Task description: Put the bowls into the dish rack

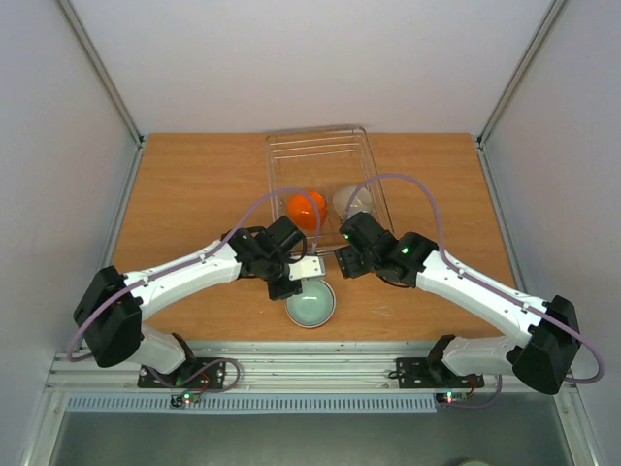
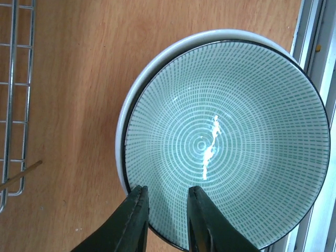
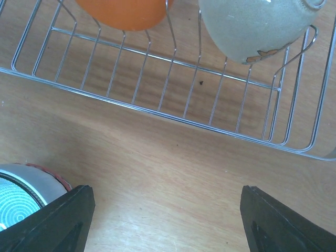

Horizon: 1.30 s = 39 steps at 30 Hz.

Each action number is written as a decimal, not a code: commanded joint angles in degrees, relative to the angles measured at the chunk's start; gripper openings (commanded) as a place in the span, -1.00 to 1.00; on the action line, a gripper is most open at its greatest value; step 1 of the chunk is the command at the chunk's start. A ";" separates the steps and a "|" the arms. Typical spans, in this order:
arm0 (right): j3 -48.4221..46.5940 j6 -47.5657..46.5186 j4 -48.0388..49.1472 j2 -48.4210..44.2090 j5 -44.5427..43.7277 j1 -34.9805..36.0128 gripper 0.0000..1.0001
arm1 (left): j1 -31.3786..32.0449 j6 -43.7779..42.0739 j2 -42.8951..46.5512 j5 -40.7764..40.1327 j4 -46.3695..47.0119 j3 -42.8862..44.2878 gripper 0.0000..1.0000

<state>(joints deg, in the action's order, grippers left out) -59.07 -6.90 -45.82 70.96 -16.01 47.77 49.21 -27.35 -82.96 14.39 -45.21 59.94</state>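
The wire dish rack (image 1: 320,155) stands at the back centre. An orange bowl (image 1: 305,208) and a beige bowl (image 1: 352,200) lean in its near end; both show in the right wrist view, orange (image 3: 126,13) and beige (image 3: 252,26), behind the rack's near wall (image 3: 157,113). A pale blue-green patterned bowl (image 2: 226,142) sits nested in a white bowl (image 2: 122,136) near the table's front edge (image 1: 310,305); a red-patterned rim (image 3: 59,178) shows under the stack. My left gripper (image 2: 167,191) is partly open over the patterned bowl's left rim. My right gripper (image 3: 168,220) is wide open and empty over bare wood between rack and stack.
A metal rail (image 1: 310,367) runs along the table's front edge, right beside the bowl stack. White walls and metal posts enclose the table on three sides. Bare wood lies left and right of the rack.
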 commanded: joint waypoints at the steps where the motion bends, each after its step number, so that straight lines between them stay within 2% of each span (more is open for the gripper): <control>1: 0.66 1.09 1.41 0.67 0.62 -0.38 0.57 | 0.68 0.81 -1.05 -1.45 0.86 -0.96 -0.56; 19: 0.80 1.58 2.75 3.22 1.86 -0.38 0.60 | 0.71 0.13 1.51 -8.38 4.05 -2.75 -0.63; 32: 0.80 1.71 3.11 4.09 1.90 -0.40 0.61 | 0.71 -0.07 1.05 -6.60 3.32 -2.99 -0.71; 39: 0.73 1.56 3.36 4.88 1.87 -0.40 0.62 | 0.75 -0.40 1.22 -5.08 2.59 -2.77 -0.84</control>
<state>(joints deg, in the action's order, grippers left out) -58.65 -6.02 -43.68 75.18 -14.28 47.57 49.89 -27.35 -82.74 8.08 -42.52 57.30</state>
